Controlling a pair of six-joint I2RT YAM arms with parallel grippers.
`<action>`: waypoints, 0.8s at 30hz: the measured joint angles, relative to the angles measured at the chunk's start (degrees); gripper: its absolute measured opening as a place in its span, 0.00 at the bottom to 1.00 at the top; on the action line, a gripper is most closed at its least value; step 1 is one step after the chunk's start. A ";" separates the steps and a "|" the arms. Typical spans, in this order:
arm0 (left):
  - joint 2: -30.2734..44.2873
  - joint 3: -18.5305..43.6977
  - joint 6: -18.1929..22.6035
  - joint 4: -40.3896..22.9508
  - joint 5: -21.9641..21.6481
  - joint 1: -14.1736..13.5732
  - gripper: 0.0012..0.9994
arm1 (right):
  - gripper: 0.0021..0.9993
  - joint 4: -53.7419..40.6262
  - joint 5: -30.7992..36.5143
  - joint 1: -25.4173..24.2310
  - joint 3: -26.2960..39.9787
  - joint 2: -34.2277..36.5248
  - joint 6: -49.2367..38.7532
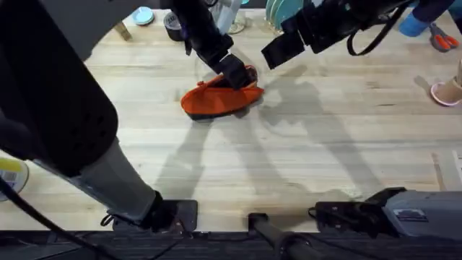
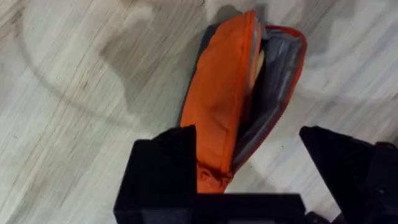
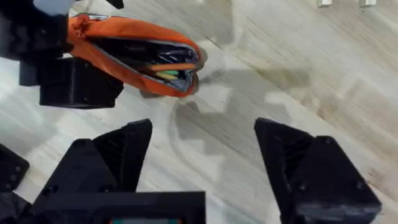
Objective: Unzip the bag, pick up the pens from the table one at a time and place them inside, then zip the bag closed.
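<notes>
Here, left pincer (image 2: 249, 180) spread wide, straddling end of bag (image 1: 220, 97), no grip seen. Right pincer (image 3: 202, 162) also apart, empty, hovering near bag mouth. Bag unzipped on worktop (image 1: 303, 159); pens (image 3: 169, 70) inside.

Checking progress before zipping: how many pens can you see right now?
2, both inside the open bag: an orange pen and a paler pen just under it. Others may be hidden deeper inside.

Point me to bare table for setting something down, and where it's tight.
Free: the wide table stretch between the orange bag and the arm bases, plus planks right of the bag toward the pink cup. Crowded: the far edge behind the bag, with the tape roll, dishes and both grippers.
</notes>
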 joint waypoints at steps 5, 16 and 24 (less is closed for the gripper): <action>0.00 0.00 -0.04 0.00 0.00 0.00 1.00 | 1.00 0.00 0.00 0.00 0.00 0.00 0.02; -0.02 1.50 -0.07 -1.52 -0.09 0.07 1.00 | 1.00 0.00 0.00 0.00 0.00 0.01 0.00; -5.02 3.52 -0.06 -2.03 -0.24 1.48 1.00 | 1.00 0.02 0.61 0.00 0.00 0.00 0.00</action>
